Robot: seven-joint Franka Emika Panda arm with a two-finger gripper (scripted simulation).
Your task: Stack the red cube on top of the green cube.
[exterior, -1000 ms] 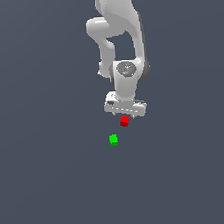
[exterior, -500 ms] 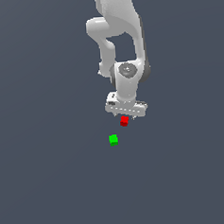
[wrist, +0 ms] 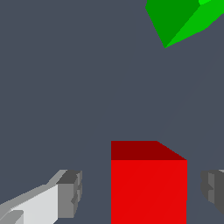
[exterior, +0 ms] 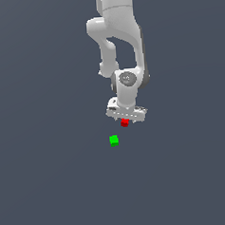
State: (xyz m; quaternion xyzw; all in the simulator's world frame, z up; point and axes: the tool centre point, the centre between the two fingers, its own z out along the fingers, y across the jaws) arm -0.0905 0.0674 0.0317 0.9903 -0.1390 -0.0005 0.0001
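The arm (exterior: 120, 33) hangs down, gripper (exterior: 126, 119) jaws spread apart.

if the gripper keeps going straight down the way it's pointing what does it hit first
Most likely the red cube: the wrist view shows it between the fingers of the open gripper, with gaps on both sides. The green cube sits apart, off that line. Depth is hard to judge.

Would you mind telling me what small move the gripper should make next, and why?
Probably close the fingers on the red cube: it sits between them with gaps on both sides, so it looks ungrasped, and the green cube lies apart, nothing stacked on it.
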